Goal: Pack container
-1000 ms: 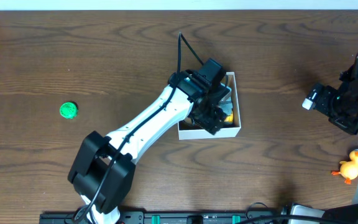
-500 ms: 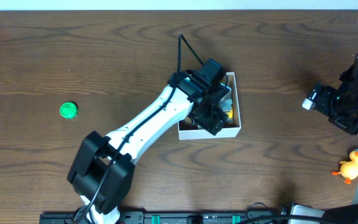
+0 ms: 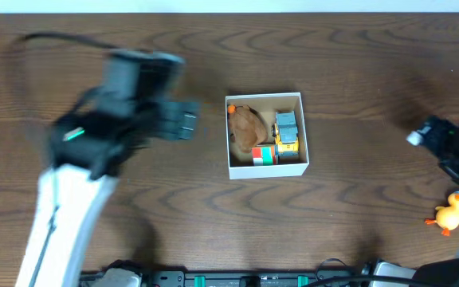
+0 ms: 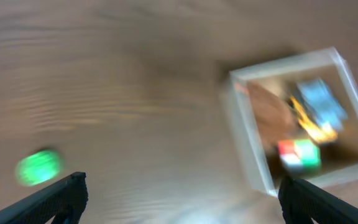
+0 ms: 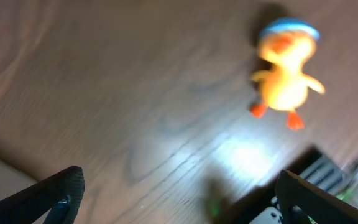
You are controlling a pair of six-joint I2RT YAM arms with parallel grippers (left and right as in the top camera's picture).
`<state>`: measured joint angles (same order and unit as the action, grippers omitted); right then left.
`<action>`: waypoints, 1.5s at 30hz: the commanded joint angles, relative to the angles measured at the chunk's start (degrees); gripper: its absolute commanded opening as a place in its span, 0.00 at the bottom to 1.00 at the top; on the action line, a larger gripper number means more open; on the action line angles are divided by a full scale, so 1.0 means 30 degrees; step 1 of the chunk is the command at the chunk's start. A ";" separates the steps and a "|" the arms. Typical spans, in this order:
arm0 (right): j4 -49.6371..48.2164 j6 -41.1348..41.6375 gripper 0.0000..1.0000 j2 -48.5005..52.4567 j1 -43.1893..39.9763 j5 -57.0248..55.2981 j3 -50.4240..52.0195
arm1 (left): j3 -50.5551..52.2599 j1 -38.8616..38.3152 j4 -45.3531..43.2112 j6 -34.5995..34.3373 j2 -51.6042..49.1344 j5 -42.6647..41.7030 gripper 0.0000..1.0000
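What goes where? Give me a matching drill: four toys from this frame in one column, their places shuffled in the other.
Toys
1. yellow plastic duck toy
2. small green ball
3. brown lumpy toy
4. red, white and green block

Places
A. in the white-walled cardboard box, against its near wall
B. on the dark wooden table, left of the box
C. in the box, toward its far-left corner
D. on the table, far right

Pairs: 1-D, 2-B, 3-C, 4-A

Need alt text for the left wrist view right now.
Blurred view down onto a wooden table: white container at right holding small toys, round green object at lower left, the left tool open and empty.
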<state>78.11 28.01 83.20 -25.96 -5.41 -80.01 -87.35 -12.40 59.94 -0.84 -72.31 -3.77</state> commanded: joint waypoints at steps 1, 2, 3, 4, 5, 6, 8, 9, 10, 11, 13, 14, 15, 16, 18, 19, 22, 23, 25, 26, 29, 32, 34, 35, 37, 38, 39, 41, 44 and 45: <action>0.0233 0.1596 0.99 -0.0124 -0.2652 0.0189 0.0080 | 0.0000 0.3184 0.0313 -0.1617 0.1581 0.0590 0.98; 0.0248 0.1683 0.99 -0.0124 -0.3541 0.0284 0.0131 | 0.0007 0.3985 0.0408 -0.1967 0.1909 0.0517 0.98; 0.0219 0.1705 0.99 -0.0124 -0.4532 0.0393 0.0219 | 0.0007 0.4772 0.0532 -0.2317 0.2208 0.0408 0.98; 0.0168 0.1727 0.99 -0.0124 -0.5144 0.0386 0.0306 | 0.0007 0.5370 0.0656 -0.2594 0.2375 0.0401 0.98; -0.0022 0.1719 0.99 -0.0124 -0.5938 0.0386 0.0503 | 0.0007 0.5960 0.0823 -0.2863 0.2499 0.0401 0.98; -0.0277 0.1719 0.99 -0.0124 -0.6696 0.0386 0.0801 | 0.0007 0.6426 0.0991 -0.3177 0.2528 0.0408 0.98; -0.1020 0.1712 0.99 -0.0124 -0.7963 0.0721 0.1756 | 0.0095 0.7016 0.1166 -0.3818 0.2433 0.0401 0.98; -0.1523 0.1625 0.99 -0.0124 -0.8364 0.0984 0.2324 | 0.0197 0.7227 0.1180 -0.4116 0.2302 0.0401 0.98; -0.2426 0.1413 0.99 -0.0124 -0.8786 0.1341 0.3293 | 0.0350 0.7388 0.1180 -0.4437 0.2069 0.0393 0.98; -0.3082 0.1362 0.99 -0.0117 -0.8932 0.1392 0.4029 | 0.0423 0.7453 0.1180 -0.4488 0.1894 0.0299 0.98; -0.4554 0.1158 0.99 -0.0117 -0.8983 0.1399 0.5632 | 0.0554 0.7584 0.1173 -0.4481 0.1377 -0.0226 0.98; -0.5246 0.0831 0.99 -0.0117 -0.8947 0.1421 0.6360 | 0.0568 0.7599 0.1217 -0.4481 0.0998 -0.0495 0.98; -0.6164 0.0525 0.99 -0.0117 -0.8845 0.1457 0.7235 | 0.0568 0.7599 0.1239 -0.4488 0.0627 -0.0678 0.98; -0.6717 0.0401 0.99 -0.0117 -0.8786 0.1450 0.7745 | 0.0561 0.7592 0.1246 -0.4488 0.0313 -0.0794 0.98; -0.8160 0.0364 0.99 -0.0117 -0.8612 0.1457 0.8976 | 0.0568 0.7592 0.1239 -0.4481 -0.0372 -0.0896 0.98; -0.8655 0.0364 0.98 -0.0117 -0.8568 0.1457 0.9384 | 0.0568 0.7592 0.1239 -0.4481 -0.0663 -0.0896 0.98; -0.9763 0.0364 0.98 -0.0117 -0.8582 0.1443 1.0112 | 0.0561 0.7592 0.1297 -0.4481 -0.1297 -0.0896 0.98; -1.0193 0.0364 0.98 -0.0117 -0.8582 0.1355 1.0316 | 0.0568 0.7592 0.1304 -0.4473 -0.1464 -0.0896 0.98; -1.0819 0.0372 0.97 -0.0117 -0.8582 0.1086 1.0622 | 0.0568 0.7592 0.1297 -0.4481 -0.1683 -0.0896 0.98; -1.1060 0.0364 0.96 -0.0117 -0.8590 0.0969 1.0761 | 0.0561 0.7592 0.1290 -0.4473 -0.1734 -0.0896 0.98; -1.1897 0.0372 0.89 -0.0087 -0.8597 0.0503 1.1417 | 0.0568 0.7592 0.1297 -0.4473 -0.1778 -0.0889 0.98; -1.2619 0.0372 0.86 0.0102 -0.8590 0.0503 1.2087 | 0.0568 0.7592 0.1311 -0.4473 -0.1778 -0.0889 0.98; -1.3274 0.0379 0.81 0.0146 -0.8597 0.0437 1.2706 | 0.0568 0.7592 0.1311 -0.4473 -0.1770 -0.0889 0.98; -1.3544 0.0379 0.76 0.0146 -0.8612 0.0437 1.2961 | 0.0568 0.7592 0.1311 -0.4473 -0.1770 -0.0889 0.98; -1.3741 0.0437 0.54 0.0146 -0.8612 0.0444 1.3143 | 0.0568 0.7592 0.1319 -0.4473 -0.1778 -0.0889 0.98; -1.3770 0.0539 0.40 0.0146 -0.8612 0.0444 1.3136 | 0.0568 0.7592 0.1319 -0.4473 -0.1770 -0.0889 0.98; -1.3777 0.0590 0.23 0.0138 -0.8612 0.0459 1.3129 | 0.0568 0.7592 0.1319 -0.4473 -0.1778 -0.0889 0.98; -1.3755 0.0597 0.01 0.0138 -0.8612 0.0474 1.3063 | 0.0568 0.7592 0.1319 -0.4473 -0.1778 -0.0889 0.98; -1.3741 0.0597 0.01 0.0138 -0.8612 0.0787 1.2939 | 0.0561 0.7592 0.1319 -0.4473 -0.1778 -0.0889 0.98; -1.3741 0.0597 0.01 0.0131 -0.8612 0.0831 1.2903 | 0.0568 0.7592 0.1319 -0.4473 -0.1778 -0.0889 0.98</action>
<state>36.80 29.56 83.37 -52.10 -3.18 -40.80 -86.11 10.09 63.68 -13.74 -77.58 -6.02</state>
